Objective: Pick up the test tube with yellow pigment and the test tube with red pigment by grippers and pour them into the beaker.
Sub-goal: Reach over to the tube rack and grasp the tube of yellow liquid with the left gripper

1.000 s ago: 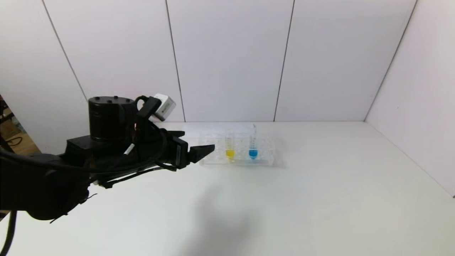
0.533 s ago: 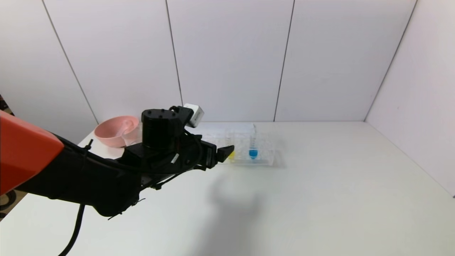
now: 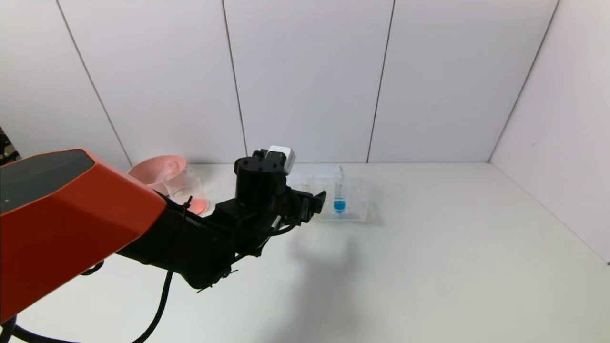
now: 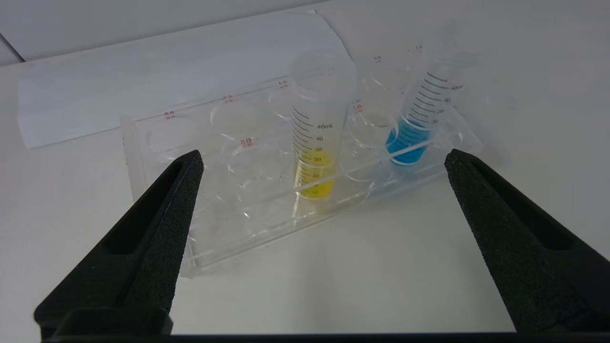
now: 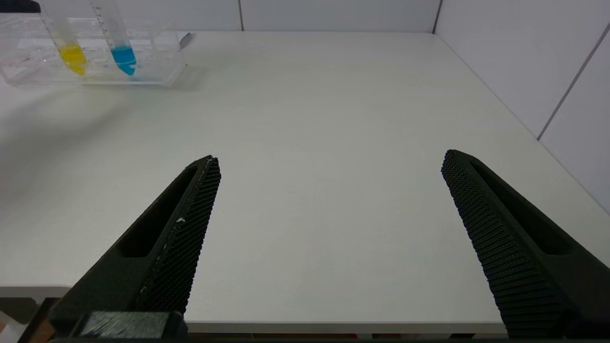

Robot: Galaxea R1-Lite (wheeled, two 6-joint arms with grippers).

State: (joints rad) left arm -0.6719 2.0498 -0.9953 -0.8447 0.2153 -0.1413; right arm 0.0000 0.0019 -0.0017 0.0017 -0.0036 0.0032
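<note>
— What sits closest to the robot?

— The right gripper (image 5: 329, 164), held up over the near edge of the white table (image 3: 429, 267), fingers spread wide with nothing between them.

— And the other arm?

— The left gripper (image 4: 321, 159) is stretched out over the table, just short of the clear tube rack (image 4: 162, 143). Its fingers (image 4: 157, 228) stand wide apart — nothing in them, nothing touched.

— Where is the test tube with yellow pigment (image 4: 317, 128)?

— Upright in the rack, straight ahead between the left gripper's fingers in that wrist view; the head view has it hidden behind the gripper. In the next slots stands the blue-tipped tube (image 3: 339, 193), leaning a little.

— The beaker (image 3: 185, 185)?

— Off to the robot's left, well apart from the rack, just in front of the pink bowl (image 3: 157, 169); the arm covers its lower part.

— The red tube?

— Not visible in any view.

— Anything farther back?

— A white sheet of paper (image 4: 157, 76) lying flat behind the rack.
</note>
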